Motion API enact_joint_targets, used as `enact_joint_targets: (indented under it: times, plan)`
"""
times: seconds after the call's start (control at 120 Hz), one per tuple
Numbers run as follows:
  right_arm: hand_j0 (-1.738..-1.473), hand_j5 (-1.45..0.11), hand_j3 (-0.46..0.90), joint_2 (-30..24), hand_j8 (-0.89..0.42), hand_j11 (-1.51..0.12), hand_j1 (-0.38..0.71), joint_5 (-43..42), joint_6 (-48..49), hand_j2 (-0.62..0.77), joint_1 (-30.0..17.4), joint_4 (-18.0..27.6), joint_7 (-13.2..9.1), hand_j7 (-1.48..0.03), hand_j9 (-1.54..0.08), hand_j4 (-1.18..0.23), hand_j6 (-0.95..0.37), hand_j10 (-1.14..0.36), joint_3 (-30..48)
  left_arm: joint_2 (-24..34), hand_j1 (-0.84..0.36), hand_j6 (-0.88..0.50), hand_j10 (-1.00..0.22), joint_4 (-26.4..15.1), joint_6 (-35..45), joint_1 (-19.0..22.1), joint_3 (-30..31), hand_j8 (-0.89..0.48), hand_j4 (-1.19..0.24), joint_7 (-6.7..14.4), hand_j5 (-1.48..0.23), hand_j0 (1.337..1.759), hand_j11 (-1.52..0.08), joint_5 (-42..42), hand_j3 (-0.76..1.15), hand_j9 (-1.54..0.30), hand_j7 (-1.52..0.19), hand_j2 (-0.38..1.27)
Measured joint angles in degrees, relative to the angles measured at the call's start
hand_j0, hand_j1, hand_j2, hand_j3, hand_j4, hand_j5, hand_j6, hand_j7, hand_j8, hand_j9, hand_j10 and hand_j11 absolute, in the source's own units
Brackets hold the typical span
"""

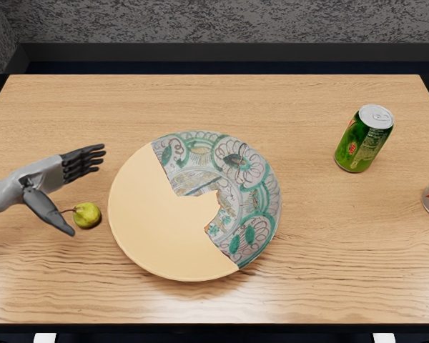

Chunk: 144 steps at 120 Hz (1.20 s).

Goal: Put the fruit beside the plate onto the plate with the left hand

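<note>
Fruit, a small yellow-green pear point(87, 214), lies on the table point(214, 96) just left of the plate point(146, 236), apart from its rim. Left hand point(53, 182) hovers farther left of the plate, fingers point(86, 158) stretched out, grasping nothing, thumb beside the pear's stem. Green can point(363, 138) stands well right of the plate.

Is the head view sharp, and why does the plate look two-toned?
Head view: sharp throughout, soft even light; the plate shows green pattern on its right, flat tan on its left, seemingly a texture fault; faint shadow under its near rim.
</note>
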Motion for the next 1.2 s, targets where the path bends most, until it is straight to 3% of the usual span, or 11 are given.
enact_joint_targets:
  times: [0.433, 1.2]
  plan:
    - [-1.658, -0.03, 0.00, 0.00, -0.02, -0.03, -0.32, 0.00, 0.01, 0.00, 0.00, 0.00, 0.01, -0.03, -0.03, -0.02, -0.02, -0.02, 0.00, -1.96, 0.35, 0.00, 0.00, 1.57, 0.00, 3.28, -0.87, 0.00, 0.00, 0.00, 0.00, 1.658, 0.00, -0.93, 0.00, 0.00, 0.00, 0.00]
    - [-1.658, -0.03, 0.00, 0.00, -0.02, -0.03, -0.32, 0.00, 0.00, 0.00, 0.00, 0.00, 0.02, -0.03, -0.03, -0.02, -0.02, -0.02, 0.00, -3.50, 0.34, -0.01, -0.01, 1.84, -0.01, 4.88, -1.39, -0.01, -0.01, 0.00, -0.01, 1.658, -0.01, -0.88, 0.00, -0.01, -0.01, 0.00]
